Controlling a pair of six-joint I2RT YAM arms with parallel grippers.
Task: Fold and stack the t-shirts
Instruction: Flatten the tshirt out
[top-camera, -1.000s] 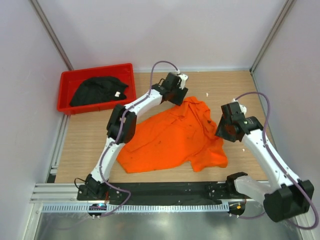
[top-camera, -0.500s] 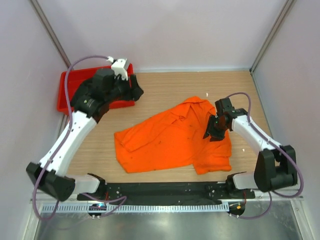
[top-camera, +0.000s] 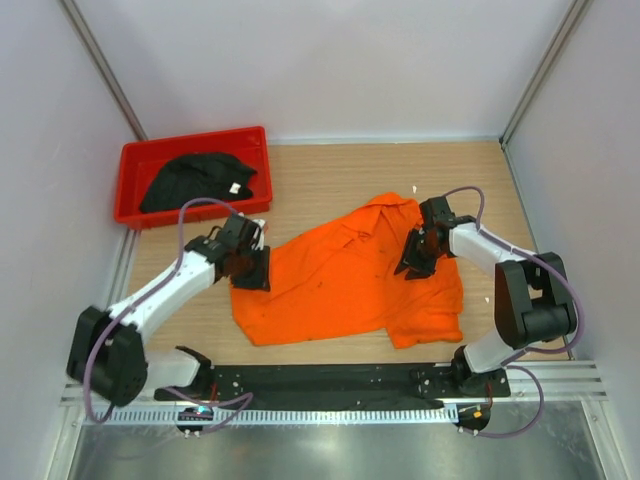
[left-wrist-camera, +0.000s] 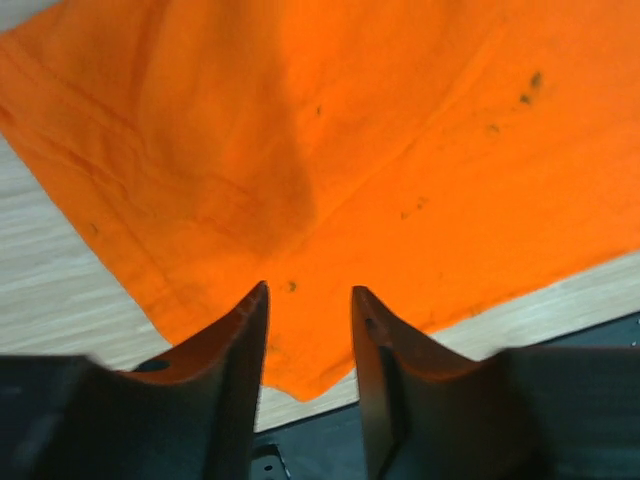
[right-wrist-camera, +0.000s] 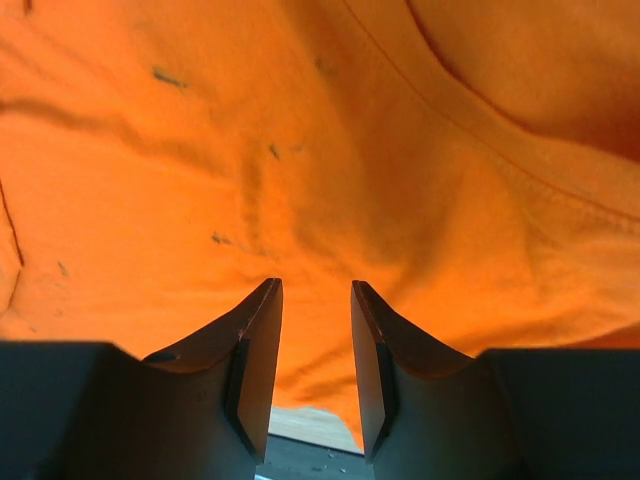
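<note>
The bright orange t-shirt (top-camera: 340, 285) lies spread and wrinkled on the wooden table, one edge bunched at the right. The black t-shirt (top-camera: 198, 180) with its small white tag lies crumpled in the red bin (top-camera: 135, 158). My left gripper (top-camera: 250, 270) is open, low over the orange shirt's left edge. In the left wrist view (left-wrist-camera: 310, 290) the orange cloth (left-wrist-camera: 350, 150) lies under the open jaws. My right gripper (top-camera: 414, 262) is partly closed at the shirt's right part. In the right wrist view (right-wrist-camera: 316, 285) orange folds (right-wrist-camera: 300, 150) fill the frame.
The red bin stands at the table's far left corner. A black base rail (top-camera: 330, 380) runs along the near edge, just below the shirt's hem. Grey walls close in the table on three sides. Bare wood (top-camera: 330, 170) shows behind the shirt.
My left arm swung from the shirt's far edge, past the bin, down to the shirt's left edge. My right gripper came down onto the shirt's right part and stays there.
</note>
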